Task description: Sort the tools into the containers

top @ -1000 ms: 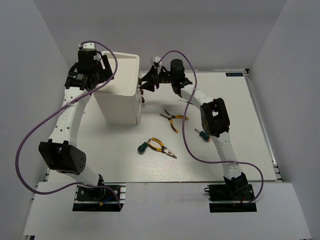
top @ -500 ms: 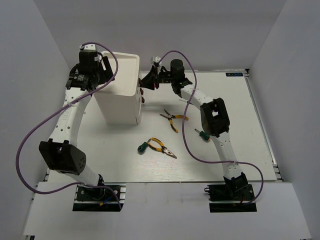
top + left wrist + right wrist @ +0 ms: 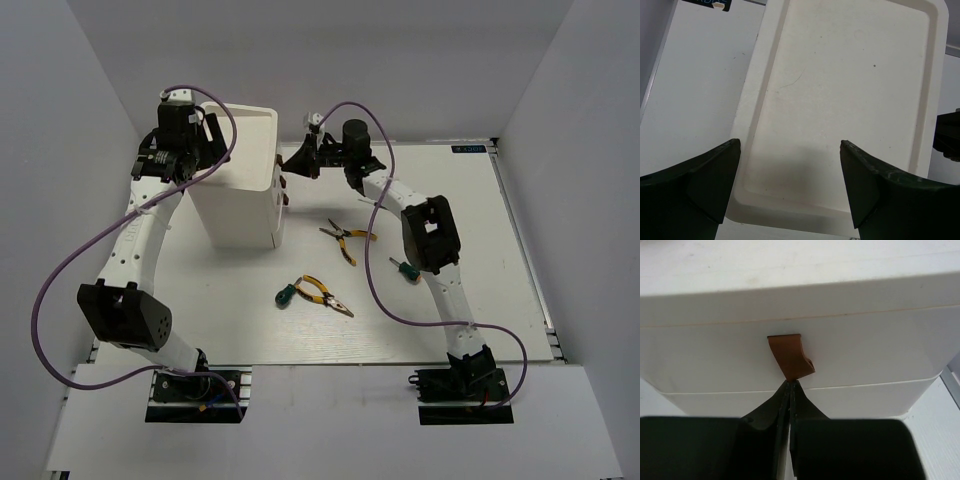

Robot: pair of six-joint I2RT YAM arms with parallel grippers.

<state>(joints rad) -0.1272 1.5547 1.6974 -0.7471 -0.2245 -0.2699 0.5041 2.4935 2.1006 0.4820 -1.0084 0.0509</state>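
Note:
The containers are drawers in a tall white box unit [image 3: 240,200] at the back left. My right gripper [image 3: 791,383] is shut, its tips touching the lower end of a brown drawer knob [image 3: 790,356] on the upper drawer front [image 3: 875,350]; nothing sits between the fingers. From above, this gripper [image 3: 292,165] is against the unit's right face. My left gripper [image 3: 790,145] hangs open and empty over the unit's recessed top [image 3: 850,80]. On the table lie two yellow-handled pliers [image 3: 348,238] [image 3: 328,293] and two green-handled screwdrivers [image 3: 286,294] [image 3: 405,268].
White walls close in the table [image 3: 480,250] on the left, back and right. A purple cable loops from each arm. The lower drawer front [image 3: 865,397] shows below the right gripper's tips.
The right gripper's jaws have closed from open to shut at the drawer knob. The left gripper and the tools have stayed where they were.

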